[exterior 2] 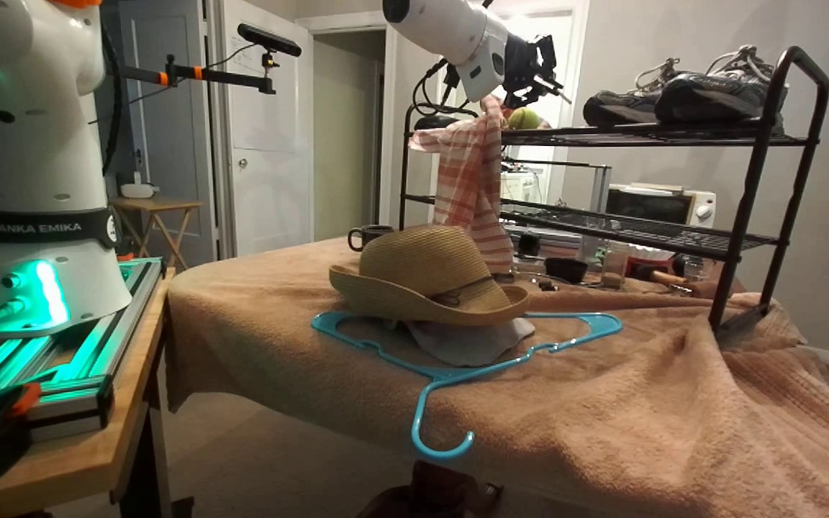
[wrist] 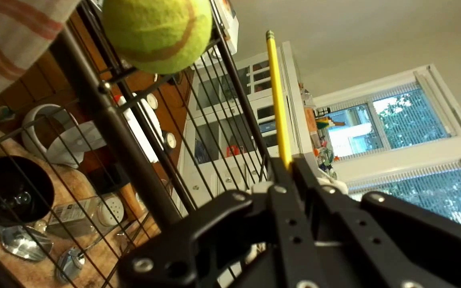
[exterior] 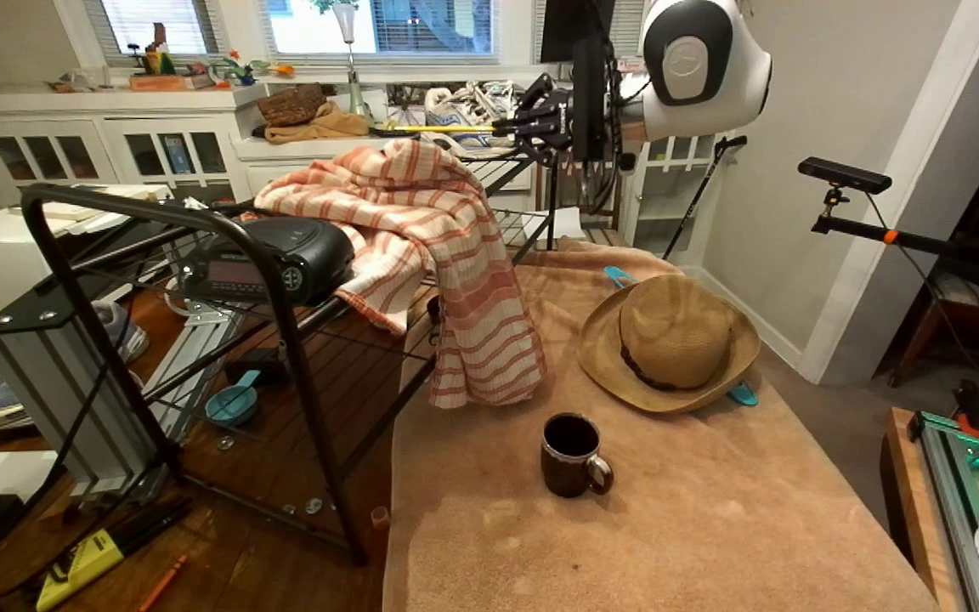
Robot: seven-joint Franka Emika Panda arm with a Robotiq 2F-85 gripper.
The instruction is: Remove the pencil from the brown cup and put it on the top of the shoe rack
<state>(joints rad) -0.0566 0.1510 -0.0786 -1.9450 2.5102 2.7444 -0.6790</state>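
Observation:
The yellow pencil [exterior: 449, 130] is held out level from my gripper [exterior: 502, 128]. In the wrist view the pencil [wrist: 277, 100] has one end between the fingertips [wrist: 292, 162], its eraser end pointing away. The gripper is shut on it. In an exterior view the gripper [exterior 2: 555, 85] is above the shoe rack's top shelf [exterior 2: 645, 134], between the cloth and the shoes, with the pencil apart from the rack. The dark brown cup [exterior: 568, 472] stands upright on the tan blanket, away from the gripper. It also shows partly behind the hat [exterior 2: 370, 234].
A striped cloth [exterior: 489, 314] hangs over the rack beside a black clock radio [exterior: 315, 246]. A tennis ball [wrist: 156, 36] and a pair of shoes [exterior 2: 709, 101] sit on the top shelf. A straw hat [exterior: 676, 331] and blue hanger [exterior 2: 429, 410] lie on the blanket.

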